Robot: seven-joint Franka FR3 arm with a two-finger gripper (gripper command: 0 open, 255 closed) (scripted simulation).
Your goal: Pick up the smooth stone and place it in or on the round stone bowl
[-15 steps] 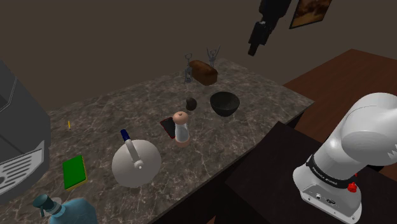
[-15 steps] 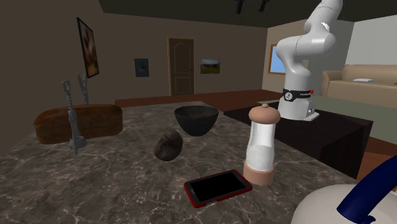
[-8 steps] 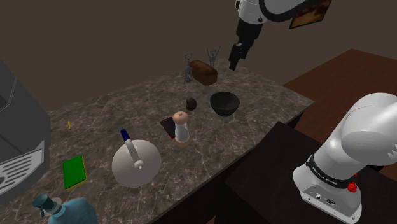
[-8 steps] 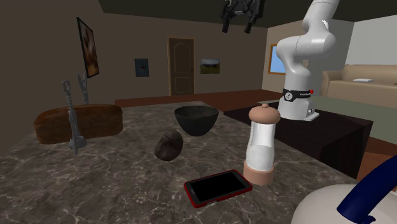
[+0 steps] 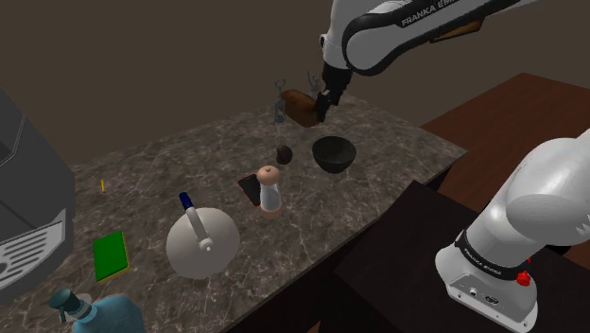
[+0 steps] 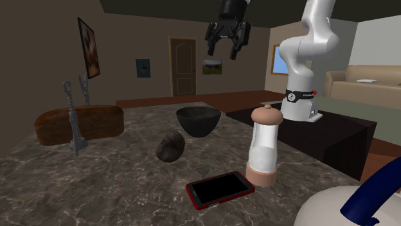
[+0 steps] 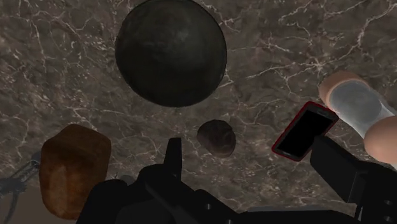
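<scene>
Dark marbled stone forms the surface [image 5: 378, 180], set in a dim, brown-walled room.

Task items: the smooth stone [image 6: 170, 146], a dark rounded lump, lies on the bare surface toward its far end as the shoulder view shows it. It is just beside the round bowl [image 6: 198, 121] but apart from it. The bowl is dark, upright and, as far as the wrist view shows, empty. A red-cased phone [image 6: 218, 189] lies flat on the stone's other side. A brown loaf [image 6: 77, 122] sits near the far edge.

Claw [image 6: 222, 52]: it hangs high over the stone and bowl, well clear of both, with fingers spread wide and holding nothing. The wrist view looks straight down. There the stone lies between the two fingers, nearer one than the other, and untouched.

Progress: judged to be at the opening stage. No grasp, lift or transfer is made, and the stone is not in or on the bowl.

Outstanding: descend over the stone, close on it, raise it, carry it the short way across to the bowl and release. The approach looks unobstructed. The phone and bowl stand near enough to the stone that the descent calls for centred alignment.
</scene>
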